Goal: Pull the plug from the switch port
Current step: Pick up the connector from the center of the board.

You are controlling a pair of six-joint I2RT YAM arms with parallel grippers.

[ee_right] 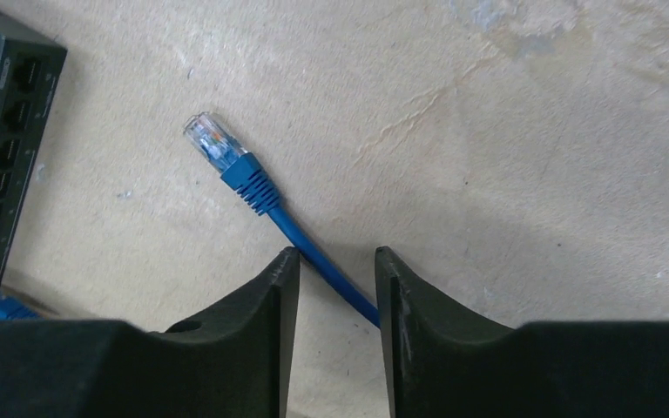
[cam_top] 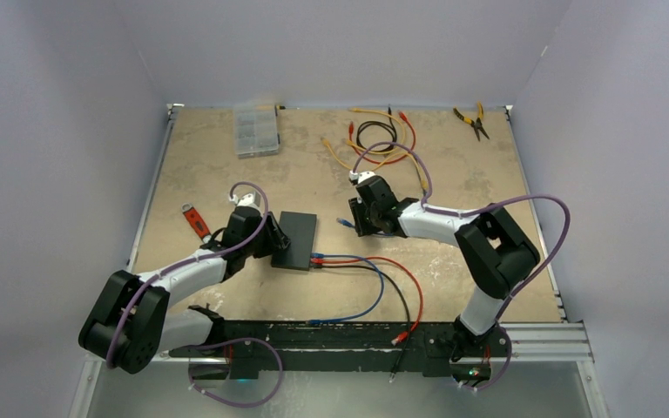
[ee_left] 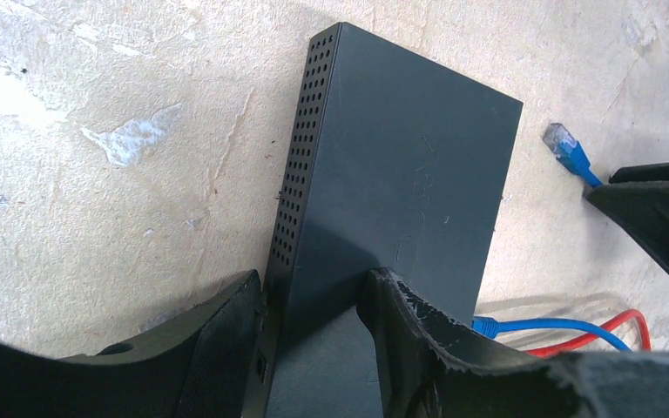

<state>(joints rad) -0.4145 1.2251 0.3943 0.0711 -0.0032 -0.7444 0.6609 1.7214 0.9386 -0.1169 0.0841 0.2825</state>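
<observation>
- Switch: 1, flat on table, centre-left
- Left gripper: part open at switch's left edge
- Blue plug: 1, out of its port, apart from switch
- Right gripper: 2 fingers straddle blue cable; grip cannot be told

The left arm stretches forward and low, with its wrist turned toward the right side. The left tool is part open at the left edge of the switch, with one finger over its top and one beside its left side. The right arm is folded sharply at the elbow, and its forearm reaches to the left. The right tool points downward with its fingers apart. The gap between them is wider than the blue cable that passes through it.
</observation>
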